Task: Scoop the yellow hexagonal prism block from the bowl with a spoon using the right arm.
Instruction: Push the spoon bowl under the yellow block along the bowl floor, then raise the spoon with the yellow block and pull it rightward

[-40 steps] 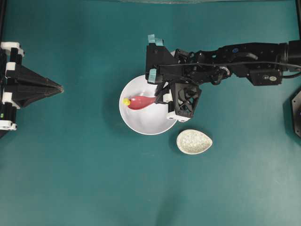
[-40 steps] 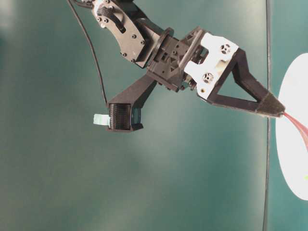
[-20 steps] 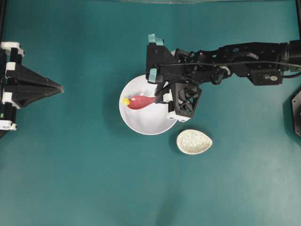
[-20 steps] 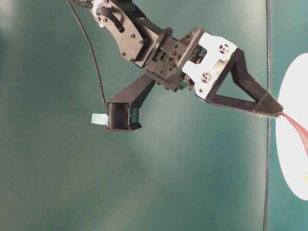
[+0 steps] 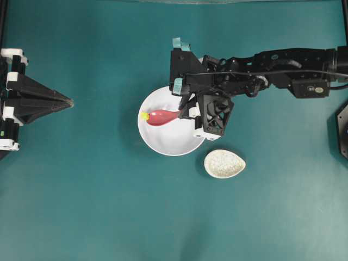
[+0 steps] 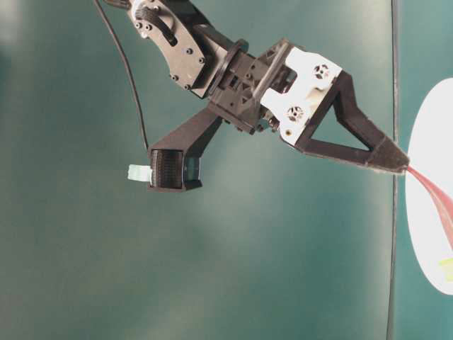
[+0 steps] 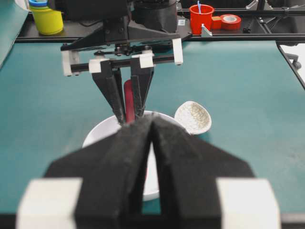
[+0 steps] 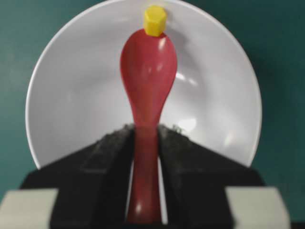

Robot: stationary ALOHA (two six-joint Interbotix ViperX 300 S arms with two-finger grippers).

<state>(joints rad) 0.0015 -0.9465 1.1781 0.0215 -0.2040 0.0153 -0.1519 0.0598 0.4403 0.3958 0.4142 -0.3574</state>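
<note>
Overhead view: right arm (image 5: 283,68) reaches in over a white bowl (image 5: 163,144) on the green table (image 5: 109,206).
Right gripper (image 8: 143,138): jaws narrowed onto the handle of the red spoon (image 8: 147,71), pinching it from both sides; the scoop points away from the wrist, across the bowl.
Yellow block (image 8: 155,20): touching the far tip of the scoop, up against the bowl's far wall; it does not appear to be riding in the scoop yet.
Left gripper (image 7: 151,157): parked well apart at the table's left edge, fingers pressed together, holding nothing.
Block handling: judged very light and hard, with flat facets; likely to skid along the glazed wall or get pushed ahead of the spoon rather than climb in.
Spoon handling: stiff and glossy, so a slippery handle; the hold low on the handle looks sensible for tilting the scoop under the block.
Bowl contents: only the block and the spoon's scoop.
Bowl handling: probably ceramic, smooth, heavy enough to stay put, but could slide under a firm sideways push.
Spoon rest (image 5: 224,163): small speckled dish just beside the bowl, nothing in it.
</note>
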